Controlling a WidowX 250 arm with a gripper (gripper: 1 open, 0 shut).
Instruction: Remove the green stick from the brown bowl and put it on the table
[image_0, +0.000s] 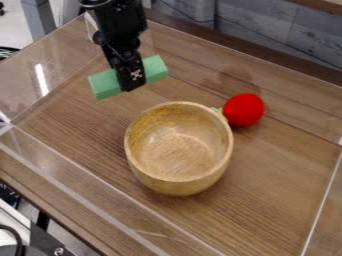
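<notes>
The green stick (107, 83) hangs in the air to the upper left of the brown bowl (179, 148), held crosswise by my gripper (132, 78), which is shut on its middle. The black arm reaches down from the top of the view. The stick is well clear of the bowl's rim and above the table (80, 150). The light-brown wooden bowl stands upright near the middle of the tabletop with nothing inside it.
A red ball (243, 109) lies on the table touching or nearly touching the bowl's right rim. Low clear acrylic walls (40, 70) border the tabletop on all sides. Bare wood shows to the left of the bowl and in front of it.
</notes>
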